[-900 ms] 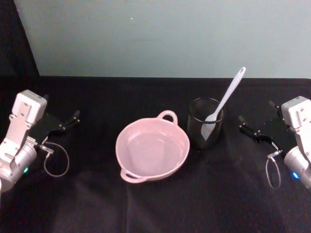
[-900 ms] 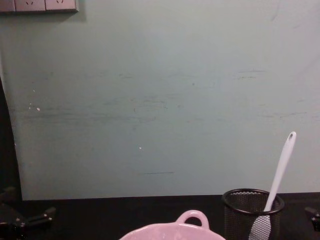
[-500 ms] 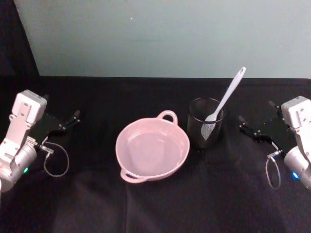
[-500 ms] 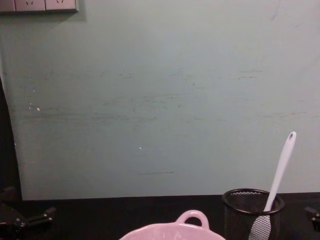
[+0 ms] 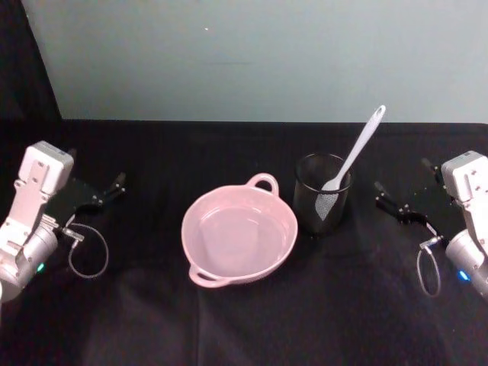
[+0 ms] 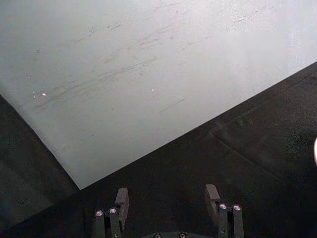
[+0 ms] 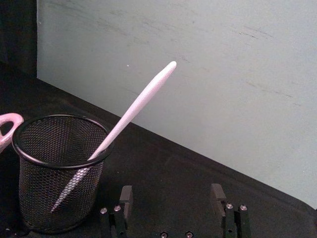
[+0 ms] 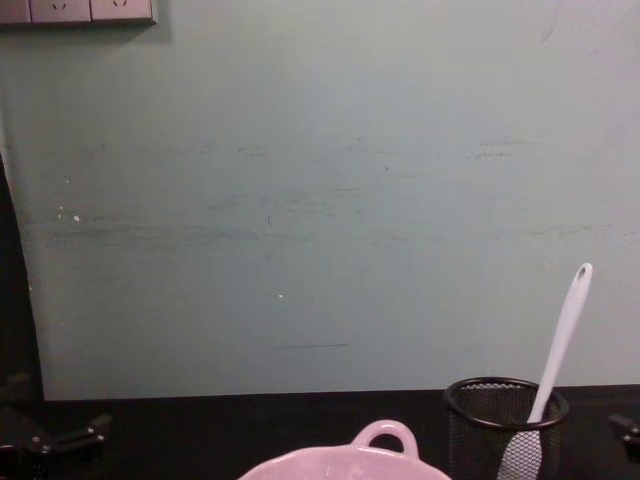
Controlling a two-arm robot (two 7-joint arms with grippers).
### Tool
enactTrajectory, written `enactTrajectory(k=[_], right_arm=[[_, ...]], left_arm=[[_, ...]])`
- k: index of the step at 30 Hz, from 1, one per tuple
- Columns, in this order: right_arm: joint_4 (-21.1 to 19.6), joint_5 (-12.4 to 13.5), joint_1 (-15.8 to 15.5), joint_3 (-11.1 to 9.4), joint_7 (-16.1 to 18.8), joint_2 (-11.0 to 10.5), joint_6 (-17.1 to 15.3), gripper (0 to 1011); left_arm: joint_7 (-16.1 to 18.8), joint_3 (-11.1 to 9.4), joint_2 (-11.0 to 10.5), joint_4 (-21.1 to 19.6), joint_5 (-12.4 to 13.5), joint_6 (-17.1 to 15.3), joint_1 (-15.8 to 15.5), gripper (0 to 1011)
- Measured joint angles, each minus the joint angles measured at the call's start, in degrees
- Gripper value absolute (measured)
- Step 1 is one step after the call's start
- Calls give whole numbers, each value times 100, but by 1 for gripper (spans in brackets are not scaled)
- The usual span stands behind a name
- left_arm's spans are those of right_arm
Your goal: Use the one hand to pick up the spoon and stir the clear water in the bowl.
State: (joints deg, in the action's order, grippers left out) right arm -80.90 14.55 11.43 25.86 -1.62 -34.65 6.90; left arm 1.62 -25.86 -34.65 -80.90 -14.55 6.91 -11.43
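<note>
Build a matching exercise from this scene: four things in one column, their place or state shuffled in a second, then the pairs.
Things:
1. spoon
2. bowl
3. left gripper
4. right gripper

Place or state:
A. open, right of the mesh cup
B. pink, in the middle of the table
C. open, at the table's far left
D. leaning blade-down in the mesh cup

Pairs: 1-D, 2-B, 3-C, 4-A

The black-draped table (image 5: 244, 320) carries the pink bowl (image 5: 191, 232) with the mesh cup (image 5: 306, 206) just beside it.
</note>
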Motion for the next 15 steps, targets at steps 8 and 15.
enactTrajectory(k=[8,15], right_arm=[[0,0,0,0,0,0,0,1002],[-60,145,-66,-115,225,33,36,1002]], left_arm=[[0,0,0,0,0,0,0,1011],[0,0,0,0,0,0,0,1011]])
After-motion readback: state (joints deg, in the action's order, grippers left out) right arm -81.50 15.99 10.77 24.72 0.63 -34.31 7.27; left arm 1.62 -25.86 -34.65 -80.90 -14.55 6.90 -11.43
